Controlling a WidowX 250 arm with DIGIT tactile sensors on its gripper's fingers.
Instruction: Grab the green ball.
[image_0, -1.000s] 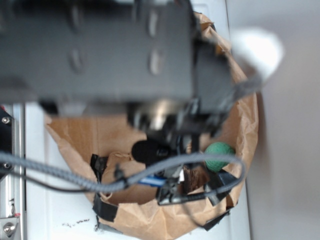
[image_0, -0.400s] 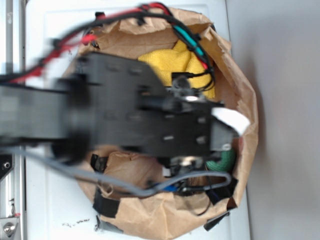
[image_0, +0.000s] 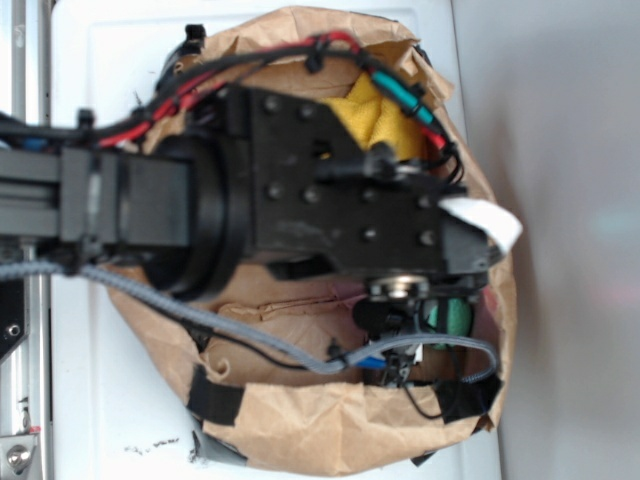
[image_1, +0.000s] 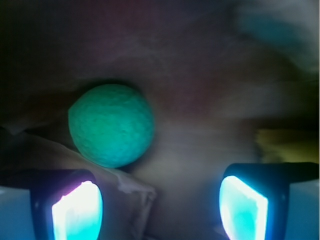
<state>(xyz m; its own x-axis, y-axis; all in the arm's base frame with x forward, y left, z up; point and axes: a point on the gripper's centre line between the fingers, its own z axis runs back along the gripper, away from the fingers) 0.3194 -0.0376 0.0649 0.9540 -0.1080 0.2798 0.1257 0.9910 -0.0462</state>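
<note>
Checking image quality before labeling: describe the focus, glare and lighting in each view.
Wrist view: dim and soft; the green ball readable with dimpled texture, the hand open, its pads blown out in cyan-white glare. Exterior view: evenly lit, fairly sharp; the arm hides the middle of the paper bag, with a good part of the ball showing.

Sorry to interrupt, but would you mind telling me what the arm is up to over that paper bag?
The WidowX arm is reaching into the brown paper bag for the green ball. Its gripper is open, with the ball just ahead and nearer one finger, not yet gripped. A yellow cloth also lies inside the bag.
</note>
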